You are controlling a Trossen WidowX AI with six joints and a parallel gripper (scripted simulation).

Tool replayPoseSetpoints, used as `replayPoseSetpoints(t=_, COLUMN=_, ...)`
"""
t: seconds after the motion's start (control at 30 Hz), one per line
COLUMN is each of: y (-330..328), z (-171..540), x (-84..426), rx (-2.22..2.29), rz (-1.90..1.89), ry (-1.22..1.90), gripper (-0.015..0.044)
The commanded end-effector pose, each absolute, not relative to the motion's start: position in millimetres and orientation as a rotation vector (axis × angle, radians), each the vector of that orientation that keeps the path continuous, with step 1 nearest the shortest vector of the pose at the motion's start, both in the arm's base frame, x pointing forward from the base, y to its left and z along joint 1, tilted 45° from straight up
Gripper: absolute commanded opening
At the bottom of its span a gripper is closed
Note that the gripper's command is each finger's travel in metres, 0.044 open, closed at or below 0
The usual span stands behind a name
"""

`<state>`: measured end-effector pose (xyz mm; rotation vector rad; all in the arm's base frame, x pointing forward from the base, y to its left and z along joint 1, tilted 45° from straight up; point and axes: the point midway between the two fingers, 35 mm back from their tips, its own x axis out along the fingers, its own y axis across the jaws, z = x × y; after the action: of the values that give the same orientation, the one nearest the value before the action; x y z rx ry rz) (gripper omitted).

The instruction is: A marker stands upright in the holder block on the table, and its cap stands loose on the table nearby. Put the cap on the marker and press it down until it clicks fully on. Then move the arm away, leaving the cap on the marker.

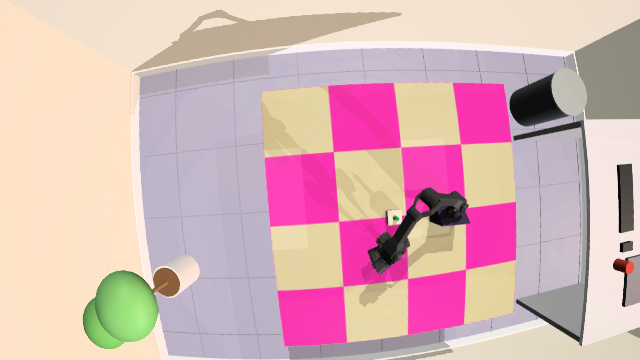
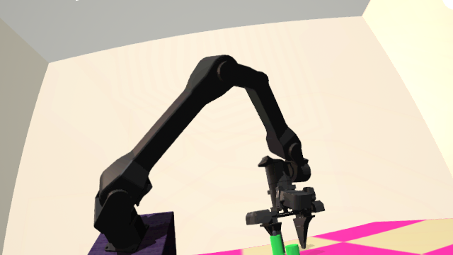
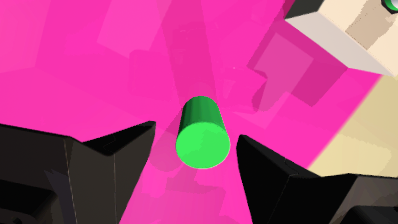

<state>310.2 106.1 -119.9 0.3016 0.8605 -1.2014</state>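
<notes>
The green cap [image 2: 292, 250] [image 3: 202, 145] stands upright on the pink part of the checkered surface; the arm hides it in the top view. My gripper [image 1: 375, 263] [image 2: 294, 248] [image 3: 197, 135] is open and points down over the cap. In the wrist view the cap shows between the two fingertips, with a gap on each side. The green marker [image 1: 396, 218] [image 2: 277, 244] stands upright in the cream holder block [image 1: 390, 213] [image 3: 325, 40], with a dark tip at its top, partly in front of one finger in the exterior view.
The holder block is close to the gripper, at the upper right of the wrist view. The arm's dark purple base [image 1: 457, 220] [image 2: 164, 230] stands on the checkered mat [image 1: 365, 115]. A black bin [image 1: 535, 102] and a potted plant [image 1: 127, 305] stand far off.
</notes>
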Motion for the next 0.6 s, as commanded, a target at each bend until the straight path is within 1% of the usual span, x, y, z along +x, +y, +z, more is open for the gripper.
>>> replayPoseSetpoints(t=0.0, y=100.4, z=-124.5, x=308.8, rx=0.288, rz=-1.199, ry=0.86, gripper=0.025)
replayPoseSetpoints(t=0.4, y=88.4, z=-135.9, x=309.7, rx=0.287, rz=-1.2, ry=0.859, gripper=0.025)
replayPoseSetpoints(t=0.53, y=88.7, z=-136.1, x=309.8, rx=0.287, rz=-1.2, ry=0.859, gripper=0.0145)
replayPoseSetpoints(t=0.57, y=88.7, z=-136.1, x=309.8, rx=0.287, rz=-1.2, ry=0.859, gripper=0.0139)
